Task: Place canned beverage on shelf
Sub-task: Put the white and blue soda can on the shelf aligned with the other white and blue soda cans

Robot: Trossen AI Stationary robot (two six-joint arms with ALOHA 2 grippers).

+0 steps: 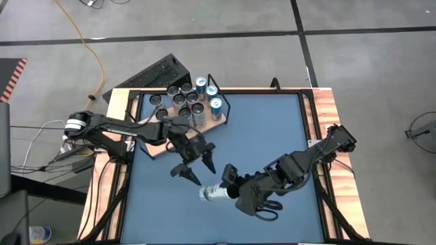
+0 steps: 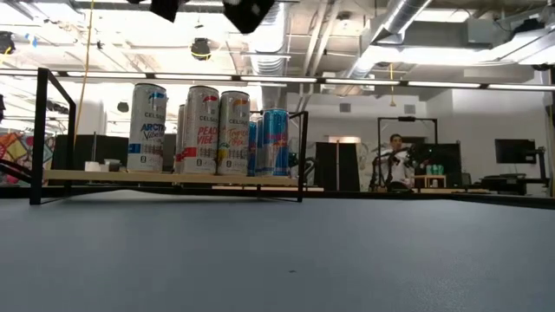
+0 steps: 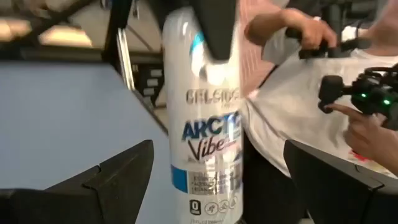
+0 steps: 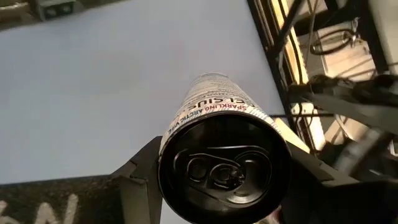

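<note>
A white canned beverage (image 1: 213, 194) hangs above the blue tabletop near its front middle, with my right gripper (image 1: 231, 188) shut on it. My left gripper (image 1: 201, 171) is open and level just to the can's far left, pointing at it. In the left wrist view the can (image 3: 208, 130) stands in the gap ahead of the two fingers, apart from both. The shelf (image 1: 158, 109), a pale wood board with a black wire frame, lies at the far left. Several cans (image 2: 201, 130) stand on it on their bases. My right gripper pinches the can's side wall just below its top rim (image 4: 171, 144) between its two fingers (image 4: 138, 180), one on either side. The lid with the pull tab (image 4: 221, 169) faces the wrist. The can is lifted clear, tilted, its bottom end (image 4: 211, 79) pointing away and down.
Wooden rails (image 1: 325, 116) and black frame bars edge the blue tabletop (image 1: 272, 129), which is bare on the right and in front. In the left wrist view a person's hands (image 3: 367, 134) and white shirt show beyond the table.
</note>
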